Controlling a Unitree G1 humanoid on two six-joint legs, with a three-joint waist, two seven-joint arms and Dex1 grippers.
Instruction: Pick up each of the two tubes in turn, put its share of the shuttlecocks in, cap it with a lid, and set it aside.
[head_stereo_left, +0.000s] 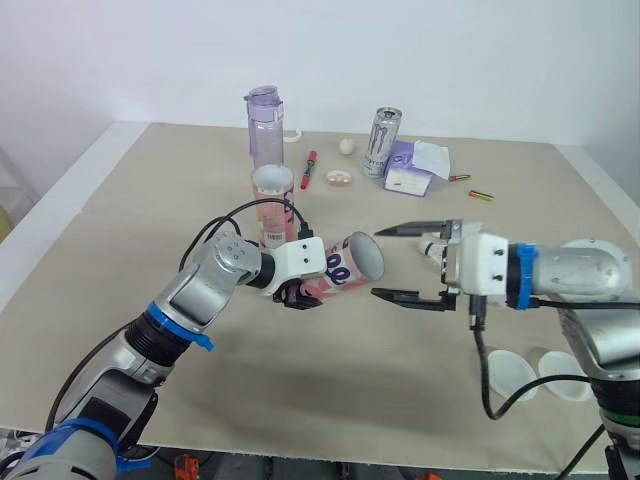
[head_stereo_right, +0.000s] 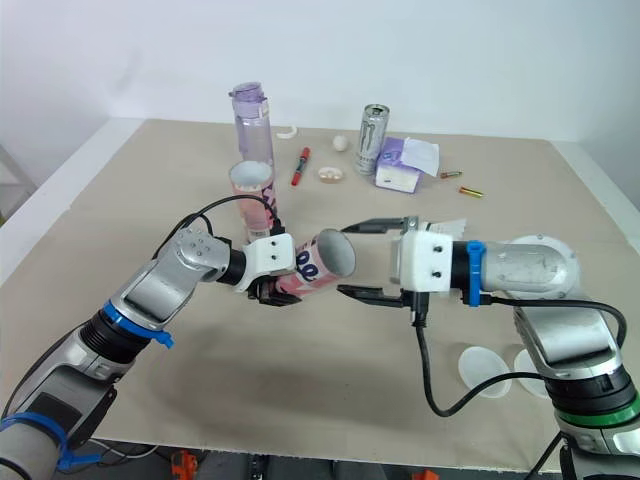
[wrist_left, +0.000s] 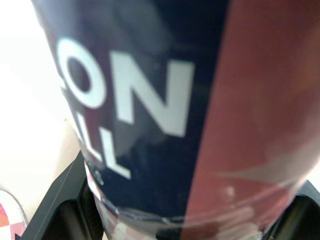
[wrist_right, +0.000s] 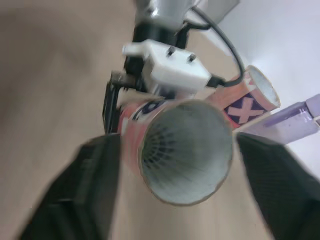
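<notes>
Beige table (head_stereo_left: 100, 250), white border at sides; plain white wall (head_stereo_left: 450, 60) behind; even light.

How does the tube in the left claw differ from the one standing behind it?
The held tube lies sideways in the left claw; the standing tube sits upright on the table, ungripped. The held tube's open mouth faces the right claw; the standing tube's end faces up. Both are printed pink.

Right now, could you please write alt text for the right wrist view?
The open mouth of a pink tube, held sideways by the left gripper, faces the camera between the open right gripper's black fingers. A second tube and a purple bottle stand behind.
</notes>
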